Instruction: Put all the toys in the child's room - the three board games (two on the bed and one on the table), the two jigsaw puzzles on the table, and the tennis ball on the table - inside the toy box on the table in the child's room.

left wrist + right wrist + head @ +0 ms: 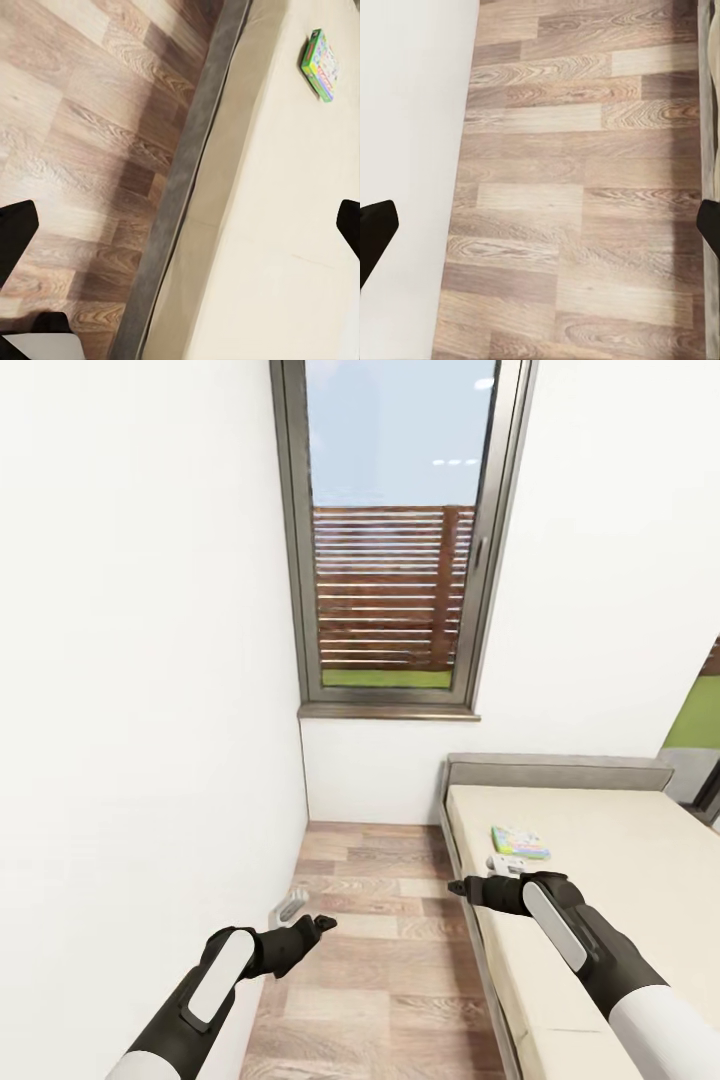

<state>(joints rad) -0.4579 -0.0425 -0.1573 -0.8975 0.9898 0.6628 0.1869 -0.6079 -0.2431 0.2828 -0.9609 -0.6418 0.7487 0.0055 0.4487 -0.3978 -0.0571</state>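
Bed (600, 860) fills the lower right of the head view, wood floor (390, 960) centre. One board game (521, 842), blue and multicoloured, lies flat near the headboard; the whitish piece beside the right tool (456, 886) is part of the gripper. Both tools look spread and empty, the left tool (326, 923) over the floor. Best approach: roll closer, come down square on the box's edges. Printing is too blurred to read.

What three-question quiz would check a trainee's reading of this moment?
1. True or false: the right gripper holds a board game.
2. The colourful board game lies on: A) the wood floor, B) the bed, C) the window sill.
3. Fill in: the left gripper hangs above the wood ____.

Key: 1 false, its fingers are spread and empty. 2 B. 3 floor.
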